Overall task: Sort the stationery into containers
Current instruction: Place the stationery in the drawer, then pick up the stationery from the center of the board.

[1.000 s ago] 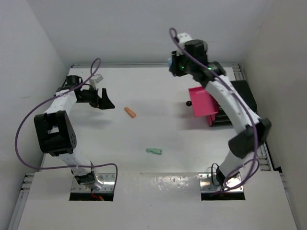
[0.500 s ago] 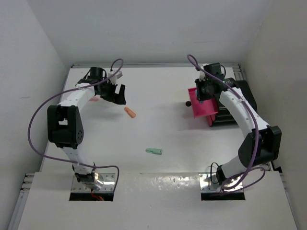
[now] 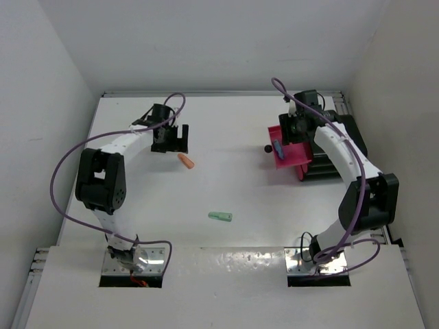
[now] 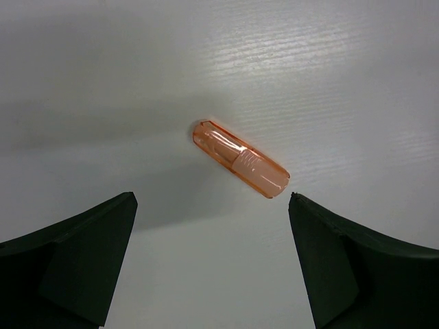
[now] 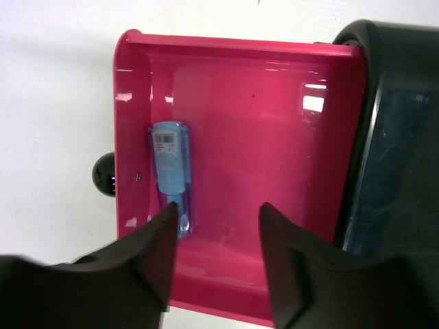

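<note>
Since a second before, the left arm had swung a little farther in over the table. The right gripper (image 5: 217, 212) had come down over the pulled-out drawer (image 5: 274, 137) and spread its fingers.

Nearest the arm bases, a mint piece (image 3: 220, 216) lay flat, well to the left of the drawer and well nearer than it. An orange piece (image 4: 240, 159) lay farther back, also well left of the drawer and about level with its near edge. The left gripper (image 4: 211, 199) hung a little farther left of the drawer and slightly deeper. Its fingers stood wide apart and held nothing, and in the wrist view the orange piece lay slantwise just beyond the gap between their tips.

Inside the drawer a blue piece (image 5: 171, 175) lay flat along the front wall, just behind the round black knob (image 5: 104, 174). The right gripper hovered above the drawer with its fingers parted and nothing between them. One fingertip overlapped the blue piece's end in the wrist view, and whether they touched could not be told. Right of the drawer stood the black box (image 5: 398, 137) that it slid out of.
</note>
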